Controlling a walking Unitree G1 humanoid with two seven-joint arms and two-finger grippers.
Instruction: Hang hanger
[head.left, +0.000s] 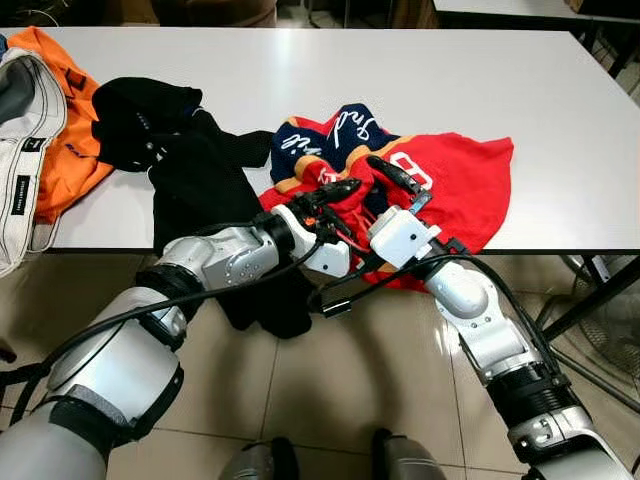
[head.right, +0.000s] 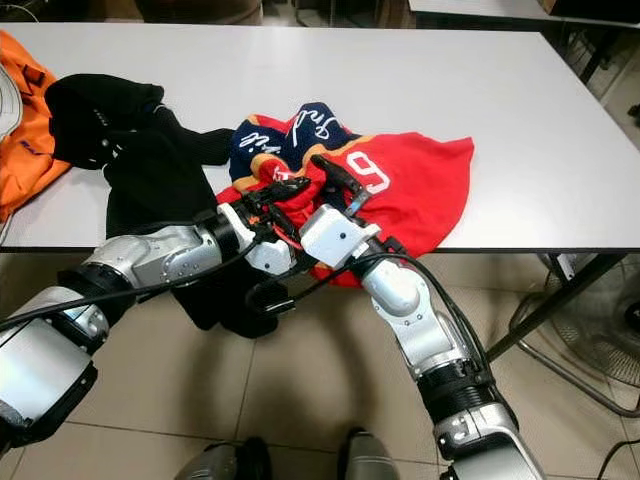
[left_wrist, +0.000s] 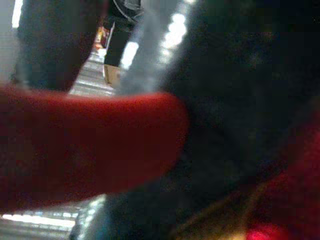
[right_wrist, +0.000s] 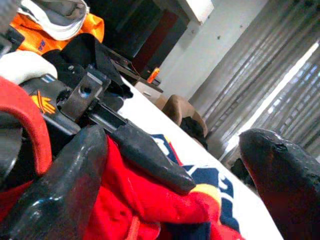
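A red and navy jersey (head.left: 450, 185) lies crumpled at the front edge of the white table (head.left: 400, 70), partly hanging over it. My left gripper (head.left: 335, 190) reaches in from the left and is shut on a fold of the jersey's red cloth. My right gripper (head.left: 392, 185) rests on the jersey just to the right, open; its fingers (right_wrist: 280, 170) stand wide apart, with the left gripper's finger (right_wrist: 150, 157) and red cloth between them. A red curved piece (right_wrist: 27, 120) is close to the camera; I cannot tell what it is.
A black garment (head.left: 200, 175) lies left of the jersey and drapes off the table edge. Orange clothing (head.left: 70, 130) and a white-grey garment (head.left: 25, 130) sit at the far left. A table leg and a floor fan (head.left: 610, 330) stand at the right.
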